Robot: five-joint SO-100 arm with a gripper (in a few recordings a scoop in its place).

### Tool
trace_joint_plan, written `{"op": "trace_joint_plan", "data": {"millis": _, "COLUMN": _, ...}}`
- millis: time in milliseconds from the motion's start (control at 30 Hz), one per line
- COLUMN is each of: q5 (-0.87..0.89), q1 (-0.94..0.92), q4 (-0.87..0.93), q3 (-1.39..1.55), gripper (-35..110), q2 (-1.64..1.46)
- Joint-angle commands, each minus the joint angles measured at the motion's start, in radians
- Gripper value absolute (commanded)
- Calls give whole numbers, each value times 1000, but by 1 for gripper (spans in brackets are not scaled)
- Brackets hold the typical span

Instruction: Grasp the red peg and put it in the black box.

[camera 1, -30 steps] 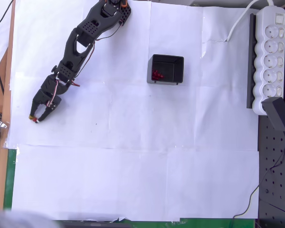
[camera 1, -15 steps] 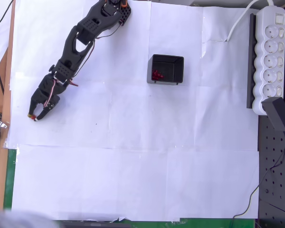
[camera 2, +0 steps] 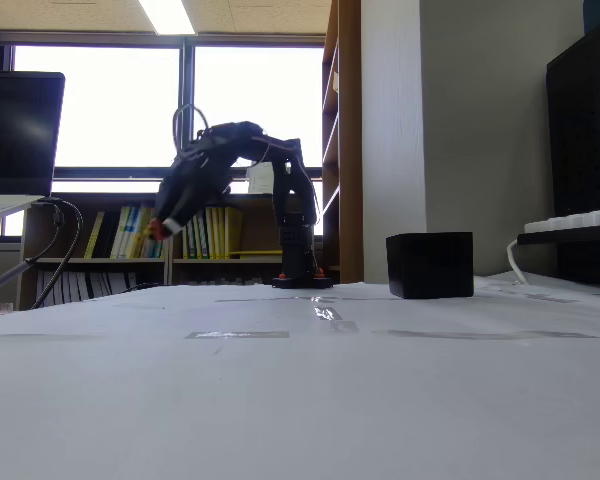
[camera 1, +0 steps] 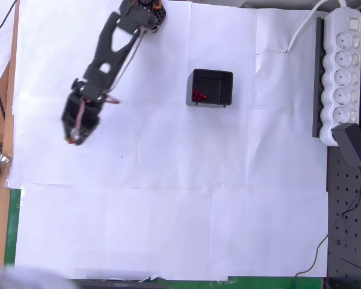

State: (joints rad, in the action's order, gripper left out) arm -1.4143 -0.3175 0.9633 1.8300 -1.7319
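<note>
The black arm reaches down the left side of the white paper in the overhead view. My gripper (camera 1: 74, 139) is well to the left of the black box (camera 1: 210, 88) and somewhat nearer the front. In the fixed view the gripper (camera 2: 161, 230) hangs high above the table, fingers together, with a small red peg (camera 2: 159, 228) pinched at the tip. The black box (camera 2: 430, 265) stands on the paper to its right. Several more red pegs (camera 1: 198, 95) lie in the box's left part.
A white power strip (camera 1: 342, 72) and a black adapter (camera 1: 354, 144) lie along the right edge, beside a black pegboard. The wooden table edge (camera 1: 9, 90) borders the paper on the left. A dark screen (camera 2: 18, 130) stands at the left of the fixed view.
The arm has swung right from the paper's left edge towards the box, and the gripper has risen, staying shut.
</note>
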Motion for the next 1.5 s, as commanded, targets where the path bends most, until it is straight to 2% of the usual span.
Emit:
{"op": "trace_joint_plan", "data": {"millis": 0, "q5": 5, "q1": 118, "q4": 156, "q3": 23, "gripper": 0, "q2": 245}}
{"op": "trace_joint_plan", "data": {"millis": 133, "q5": 69, "q1": 295, "q4": 350, "q3": 81, "gripper": 0, "q2": 321}}
{"op": "trace_joint_plan", "data": {"millis": 300, "q5": 130, "q1": 543, "q4": 726, "q3": 279, "gripper": 0, "q2": 316}}
{"op": "trace_joint_plan", "data": {"millis": 467, "q5": 218, "q1": 764, "q4": 894, "q3": 330, "gripper": 0, "q2": 322}}
{"op": "trace_joint_plan", "data": {"millis": 733, "q5": 333, "q1": 936, "q4": 905, "q3": 279, "gripper": 0, "q2": 275}}
{"op": "trace_joint_plan", "data": {"millis": 1033, "q5": 413, "q1": 996, "q4": 904, "q3": 390, "gripper": 0, "q2": 14}}
{"op": "trace_joint_plan", "data": {"millis": 1200, "q5": 426, "q1": 1019, "q4": 904, "q3": 425, "gripper": 2, "q2": -21}}
{"op": "trace_joint_plan", "data": {"millis": 1367, "q5": 469, "q1": 1020, "q4": 904, "q3": 453, "gripper": 15, "q2": -21}}
{"op": "trace_joint_plan", "data": {"millis": 1433, "q5": 454, "q1": 1017, "q4": 904, "q3": 451, "gripper": 37, "q2": -21}}
{"op": "trace_joint_plan", "data": {"millis": 1467, "q5": 453, "q1": 1017, "q4": 904, "q3": 453, "gripper": 41, "q2": -21}}
